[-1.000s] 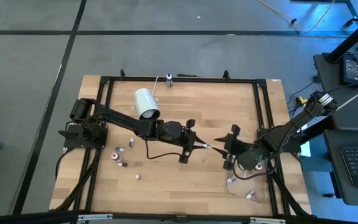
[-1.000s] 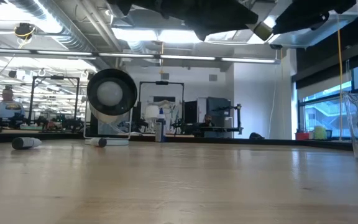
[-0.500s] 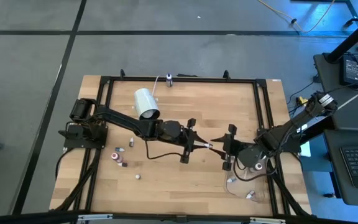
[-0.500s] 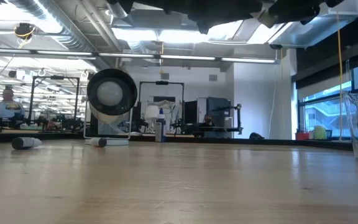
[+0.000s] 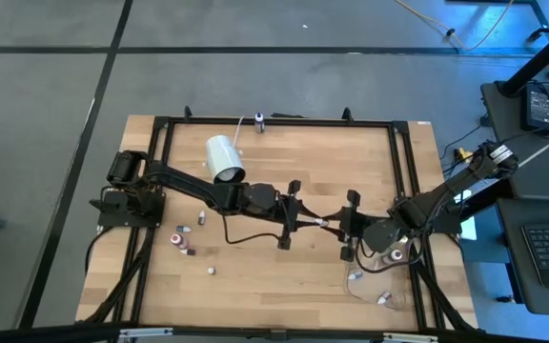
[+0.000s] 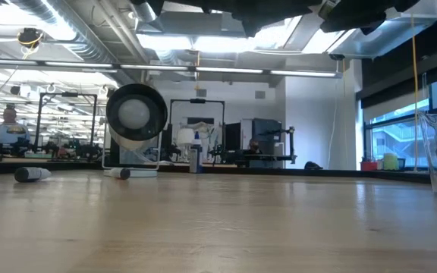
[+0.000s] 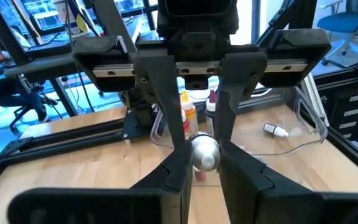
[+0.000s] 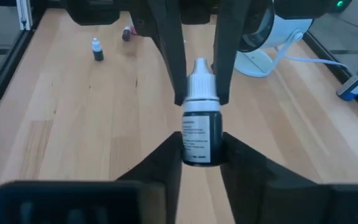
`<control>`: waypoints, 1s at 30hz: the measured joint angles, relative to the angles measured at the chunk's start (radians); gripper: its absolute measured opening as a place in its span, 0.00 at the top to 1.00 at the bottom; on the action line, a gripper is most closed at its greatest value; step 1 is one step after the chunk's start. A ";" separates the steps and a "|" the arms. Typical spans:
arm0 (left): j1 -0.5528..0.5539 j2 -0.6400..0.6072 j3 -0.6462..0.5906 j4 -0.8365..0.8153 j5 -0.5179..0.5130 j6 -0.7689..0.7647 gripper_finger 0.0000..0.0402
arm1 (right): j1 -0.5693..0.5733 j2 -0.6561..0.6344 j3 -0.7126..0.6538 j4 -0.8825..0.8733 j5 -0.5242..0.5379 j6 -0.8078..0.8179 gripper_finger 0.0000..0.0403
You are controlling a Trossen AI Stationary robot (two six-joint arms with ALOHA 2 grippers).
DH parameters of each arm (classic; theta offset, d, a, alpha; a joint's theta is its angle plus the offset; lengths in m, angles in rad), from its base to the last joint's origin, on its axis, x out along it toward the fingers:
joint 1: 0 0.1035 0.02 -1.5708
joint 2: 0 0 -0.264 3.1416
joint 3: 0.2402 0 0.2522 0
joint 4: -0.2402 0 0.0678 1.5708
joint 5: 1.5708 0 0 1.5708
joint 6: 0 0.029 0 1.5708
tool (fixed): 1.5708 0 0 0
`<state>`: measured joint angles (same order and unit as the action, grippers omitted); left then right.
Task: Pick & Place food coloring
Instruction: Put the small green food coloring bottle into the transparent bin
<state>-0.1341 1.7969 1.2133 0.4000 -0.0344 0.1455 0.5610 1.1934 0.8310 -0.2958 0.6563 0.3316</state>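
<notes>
A dark food coloring bottle (image 8: 199, 127) with a white cap hangs over the middle of the table (image 5: 255, 276), between my two grippers. My left gripper (image 5: 315, 222) reaches in from the table's left and is shut on the bottle's cap end. My right gripper (image 5: 339, 226) comes from the right, its fingers against the bottle's body. Several more small bottles (image 5: 184, 240) lie on the wood near the left edge. My left gripper pinches the bottle's white cap (image 8: 199, 70) between its two fingers, coming nearly level from the table's left. The bottle is clear of the table, its cap toward this gripper. My right gripper has the bottle's dark lower body (image 8: 199, 152) between its two fingers (image 8: 166, 158), one on each side. It comes from the table's right, slanting slightly down, in line with the bottle. The bottle is clear of the table.
A large white cylinder (image 5: 224, 159) lies at the far left of the table. A clear container (image 7: 291, 134) holding a few bottles sits below my right arm at the right side. One bottle (image 5: 259, 120) stands at the far edge. Small items (image 5: 386, 298) lie near the front right.
My right gripper has moved a little toward the table's left, up to my left gripper, and its fingers have closed in on the bottle's body. My left gripper has risen a little, still holding the cap.
</notes>
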 joint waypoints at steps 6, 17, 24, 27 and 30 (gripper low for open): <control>0.000 0.000 0.000 -0.001 0.001 0.000 0.84 | 0.000 0.000 0.000 0.001 -0.006 -0.024 0.84; -0.001 0.000 0.000 -0.033 -0.015 0.000 0.77 | 0.000 0.001 0.000 -0.003 -0.029 -0.019 0.84; 0.000 0.000 0.000 -0.123 -0.069 0.000 0.64 | 0.000 0.001 -0.001 -0.047 -0.037 0.038 0.83; 0.000 0.000 0.000 -0.182 -0.097 0.000 0.59 | 0.000 -0.003 0.002 -0.093 -0.085 0.083 0.83; 0.000 0.000 0.000 -0.264 -0.113 0.000 0.57 | 0.000 -0.004 0.034 -0.176 -0.159 0.156 0.84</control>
<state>-0.1337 1.7969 1.2133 0.1363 -0.1478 0.1452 0.5610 1.1895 0.8649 -0.4719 0.4972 0.4874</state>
